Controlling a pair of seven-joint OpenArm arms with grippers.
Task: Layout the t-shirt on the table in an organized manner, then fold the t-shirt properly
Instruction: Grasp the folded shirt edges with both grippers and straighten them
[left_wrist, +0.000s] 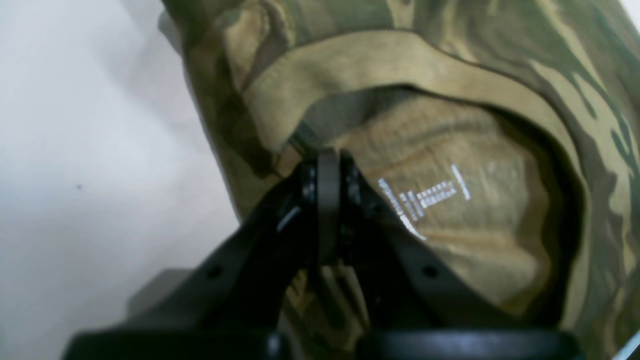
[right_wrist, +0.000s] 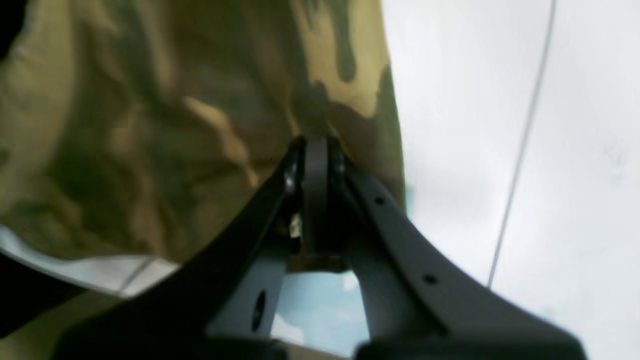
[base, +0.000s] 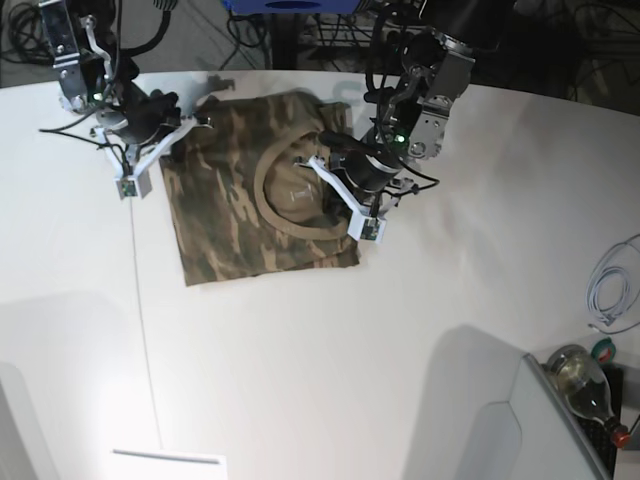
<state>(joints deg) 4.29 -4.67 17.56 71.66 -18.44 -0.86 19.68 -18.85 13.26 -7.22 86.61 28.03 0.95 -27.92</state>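
The t-shirt (base: 235, 200) was camouflage olive, brown and tan, lying rumpled and partly folded at the far side of the table (base: 330, 350); tan neckband showed on top, printed label inside; the table was white, thin dark seam.

From the base view we look steeply down from high above on the whole white table (base: 330, 350), with both arms working at its far edge. Our two wrist views sit close behind their closed fingers, the left wrist view facing the t-shirt (left_wrist: 450, 150) collar, the right one its cloth edge and table seam. All three views share the t-shirt.
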